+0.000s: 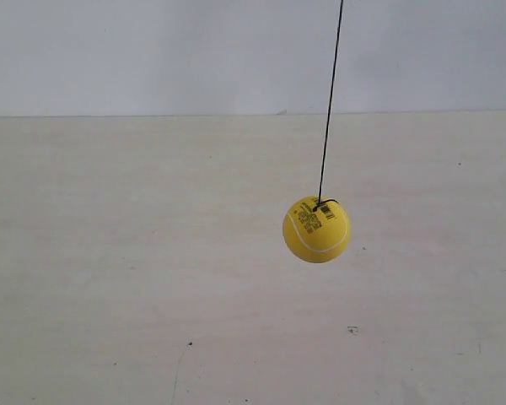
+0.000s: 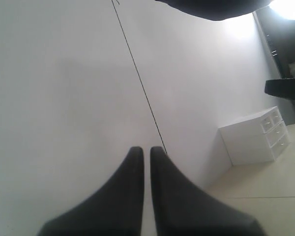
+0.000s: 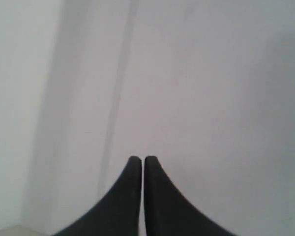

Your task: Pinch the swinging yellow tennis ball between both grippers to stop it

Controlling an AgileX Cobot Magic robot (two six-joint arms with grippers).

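The yellow tennis ball (image 1: 317, 229) hangs on a thin black string (image 1: 330, 101) above the pale table, right of centre in the exterior view; its white seam and black barcode print face the camera. Neither arm shows in that view. In the left wrist view my left gripper (image 2: 147, 149) is shut with nothing between its black tapered fingers, and the black string (image 2: 137, 73) runs slantwise past the tips; the ball is out of that view. My right gripper (image 3: 141, 158) is shut too, empty, facing a blank white wall, with neither ball nor string visible.
A pale wooden table (image 1: 152, 278) fills the lower exterior view under a white wall (image 1: 152, 51). The left wrist view shows a small white drawer unit (image 2: 255, 137) against the wall and dark equipment (image 2: 285, 88) at the edge.
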